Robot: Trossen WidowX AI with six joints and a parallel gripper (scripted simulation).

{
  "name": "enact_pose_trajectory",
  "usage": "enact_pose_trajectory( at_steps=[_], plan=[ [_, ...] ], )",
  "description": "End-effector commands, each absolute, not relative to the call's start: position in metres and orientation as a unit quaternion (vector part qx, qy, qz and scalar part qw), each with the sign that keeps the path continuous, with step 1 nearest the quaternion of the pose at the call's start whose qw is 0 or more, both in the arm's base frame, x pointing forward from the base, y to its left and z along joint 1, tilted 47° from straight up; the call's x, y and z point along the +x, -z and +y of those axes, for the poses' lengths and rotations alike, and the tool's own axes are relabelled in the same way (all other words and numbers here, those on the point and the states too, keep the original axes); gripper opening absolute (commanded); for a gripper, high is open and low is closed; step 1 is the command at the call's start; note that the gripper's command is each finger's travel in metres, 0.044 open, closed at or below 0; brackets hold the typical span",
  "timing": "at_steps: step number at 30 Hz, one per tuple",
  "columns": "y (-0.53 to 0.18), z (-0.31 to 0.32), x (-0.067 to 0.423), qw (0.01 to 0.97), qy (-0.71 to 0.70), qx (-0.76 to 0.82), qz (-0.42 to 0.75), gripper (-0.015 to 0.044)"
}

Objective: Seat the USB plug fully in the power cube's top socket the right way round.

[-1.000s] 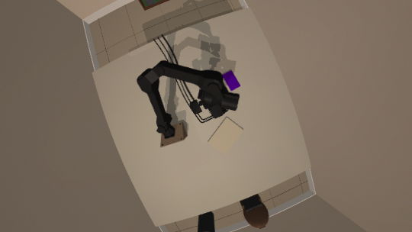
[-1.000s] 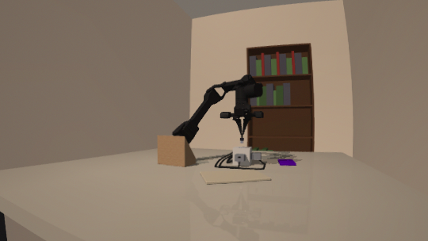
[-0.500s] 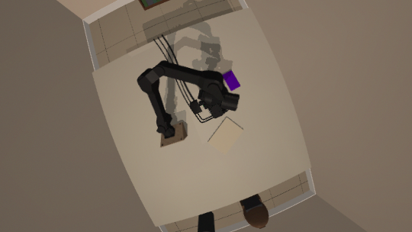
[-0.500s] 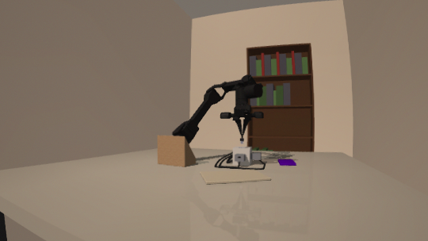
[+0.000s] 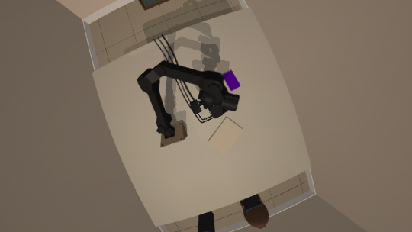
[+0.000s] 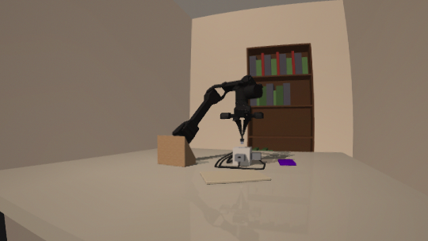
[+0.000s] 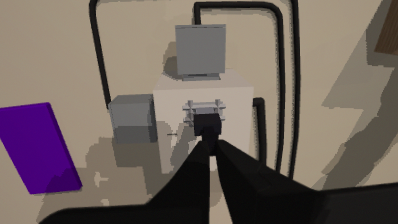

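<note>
Hand [image 7: 212, 142] grips USB plug [image 7: 207, 123] above power cube [image 7: 235, 107] socket.

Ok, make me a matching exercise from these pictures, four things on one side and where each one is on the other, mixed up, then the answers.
Things
1. small black USB plug
2. flat purple card
3. thin beige mat
4. brown wooden base block

Places
A. under the arm's foot
B. pinched in the black hand, over the white power cube
C. flat on the table in front of the cube
D. flat on the table beside the cube, apart from it

Pairs: 1-B, 2-D, 3-C, 4-A
</note>
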State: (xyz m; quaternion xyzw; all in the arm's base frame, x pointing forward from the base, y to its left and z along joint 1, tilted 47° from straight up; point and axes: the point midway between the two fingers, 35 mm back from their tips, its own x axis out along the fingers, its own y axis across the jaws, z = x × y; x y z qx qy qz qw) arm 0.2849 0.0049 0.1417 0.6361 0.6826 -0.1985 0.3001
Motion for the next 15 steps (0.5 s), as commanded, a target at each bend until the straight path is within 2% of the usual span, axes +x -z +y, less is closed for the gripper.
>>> enact_pose_trajectory(
  at_steps=[1, 15],
  plan=[
    [-0.1408, 0.0064, 0.2841, 0.295, 0.196, 0.637, 0.685, 0.0],
    [-0.1404, 0.0082, 0.2839, 0.291, 0.193, 0.638, 0.686, 0.0]
  ],
)
